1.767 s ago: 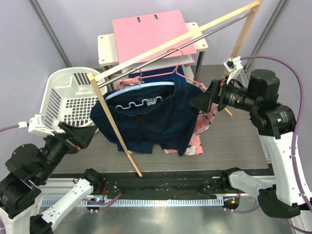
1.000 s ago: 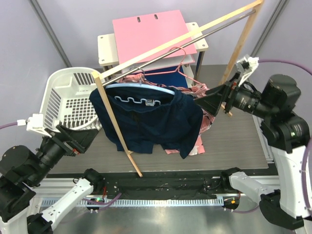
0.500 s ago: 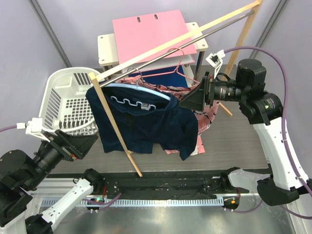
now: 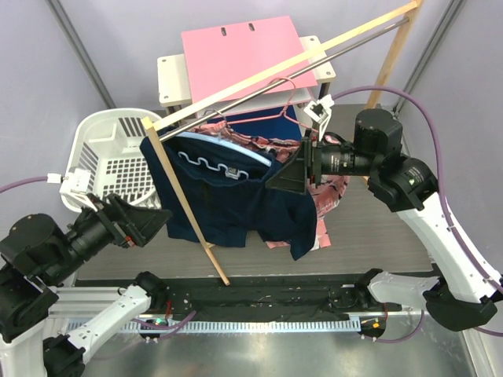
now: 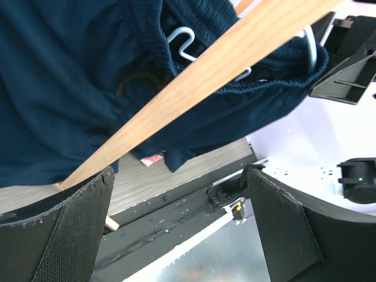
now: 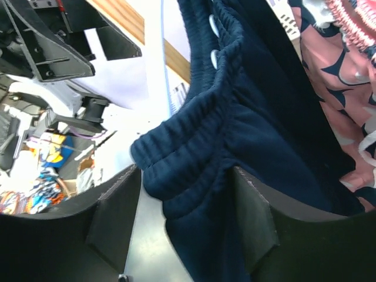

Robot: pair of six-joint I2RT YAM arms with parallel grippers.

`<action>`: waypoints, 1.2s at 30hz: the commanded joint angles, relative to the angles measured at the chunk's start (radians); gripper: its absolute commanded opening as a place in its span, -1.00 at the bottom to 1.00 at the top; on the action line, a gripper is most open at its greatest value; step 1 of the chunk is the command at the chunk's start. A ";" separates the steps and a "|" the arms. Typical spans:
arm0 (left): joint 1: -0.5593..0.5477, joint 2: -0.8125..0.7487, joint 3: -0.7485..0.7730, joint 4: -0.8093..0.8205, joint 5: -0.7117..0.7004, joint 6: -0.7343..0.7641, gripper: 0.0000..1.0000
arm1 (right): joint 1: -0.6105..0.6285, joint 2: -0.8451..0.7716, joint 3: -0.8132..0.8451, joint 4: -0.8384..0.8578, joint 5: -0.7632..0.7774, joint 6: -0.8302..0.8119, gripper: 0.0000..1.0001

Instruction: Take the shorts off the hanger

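Observation:
The dark navy shorts (image 4: 236, 200) hang by the waistband on a pale blue hanger (image 4: 228, 149) from the metal rail. The salmon pink printed shorts (image 4: 334, 188) hang behind them on a pink wire hanger (image 4: 292, 98). My right gripper (image 4: 284, 177) is open at the right end of the navy waistband. In the right wrist view the bunched waistband (image 6: 194, 158) lies between my right gripper's (image 6: 185, 223) spread fingers, with the pink shorts (image 6: 341, 88) beyond. My left gripper (image 4: 149, 224) is open and empty, low beside the navy shorts' left leg (image 5: 59, 88); it also shows in the left wrist view (image 5: 179, 235).
A slanted wooden rack post (image 4: 185, 204) crosses in front of the navy shorts and cuts across the left wrist view (image 5: 194, 76). A white laundry basket (image 4: 110, 149) stands at the left. A pink board (image 4: 244, 51) lies on a white shelf behind the rail (image 4: 314, 59).
My right gripper has swung left from beside the rack to the navy waistband's right end, which now sits between its fingers. My left gripper has moved right toward the shorts' lower left.

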 commanded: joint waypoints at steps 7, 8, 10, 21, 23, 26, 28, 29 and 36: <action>-0.002 -0.025 -0.027 0.051 -0.045 0.010 0.89 | 0.059 -0.014 -0.053 0.142 0.243 -0.026 -0.19; -0.002 -0.018 -0.025 0.047 -0.046 0.008 0.89 | 0.064 -0.017 -0.064 0.149 0.252 -0.030 -0.27; -0.002 -0.005 -0.016 0.045 -0.061 0.006 0.89 | 0.067 -0.023 -0.088 0.159 0.291 -0.049 -0.44; -0.002 0.016 0.002 0.093 -0.134 -0.006 0.90 | 0.069 -0.123 -0.228 0.341 0.320 -0.084 -0.99; -0.002 0.019 -0.001 0.103 -0.128 -0.010 0.91 | 0.069 -0.126 -0.246 0.355 0.279 -0.102 -0.99; -0.003 0.021 -0.001 0.119 -0.118 -0.017 0.90 | 0.067 -0.145 -0.292 0.413 0.251 -0.116 -0.99; -0.002 0.024 -0.005 0.134 -0.105 -0.021 0.90 | 0.067 -0.164 -0.334 0.484 0.269 -0.113 -0.99; -0.002 0.025 -0.005 0.137 -0.101 -0.026 0.90 | 0.069 -0.164 -0.341 0.501 0.280 -0.112 -0.99; -0.002 0.022 -0.030 0.186 -0.039 -0.061 0.90 | 0.069 -0.130 -0.380 0.730 0.266 -0.084 -0.99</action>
